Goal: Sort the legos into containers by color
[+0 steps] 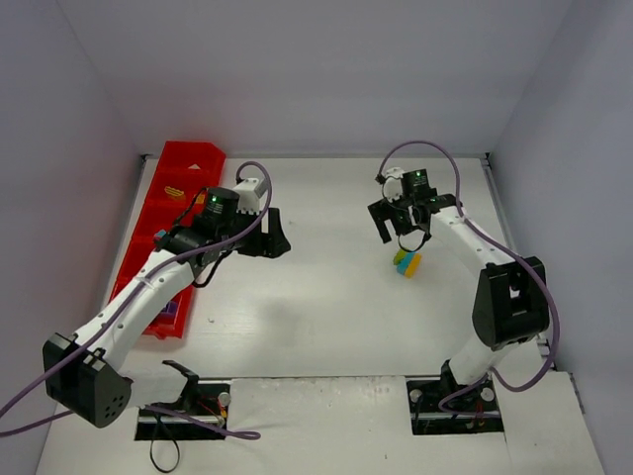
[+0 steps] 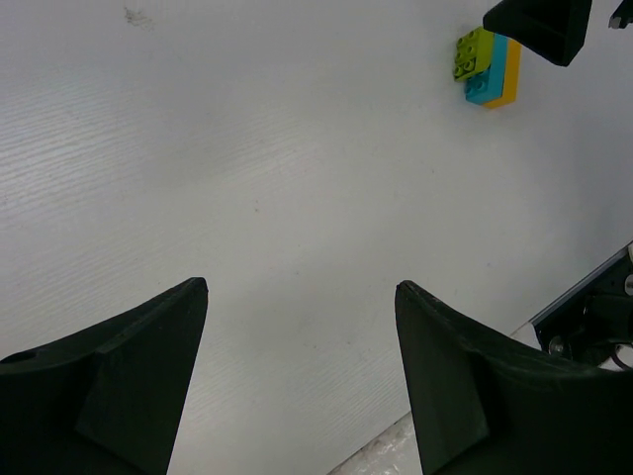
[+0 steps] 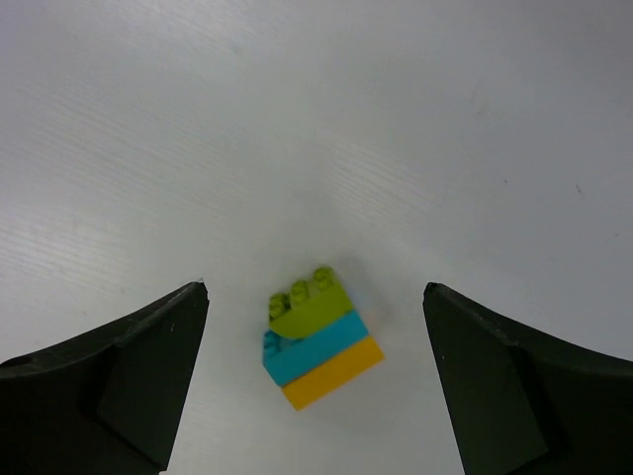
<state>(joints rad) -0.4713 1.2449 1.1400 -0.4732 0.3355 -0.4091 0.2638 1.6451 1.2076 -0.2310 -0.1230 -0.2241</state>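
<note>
The right gripper (image 3: 315,287) hung wide open and empty above the stacked legos (image 3: 318,341), probably lined up to grasp them.

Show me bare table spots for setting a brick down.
Widest: the table between the left gripper and the brick stack. Also bare: the far strip between the tray and the right arm. Crowded: the left edge under tray and left arm, and around the stack by the right gripper.
</note>
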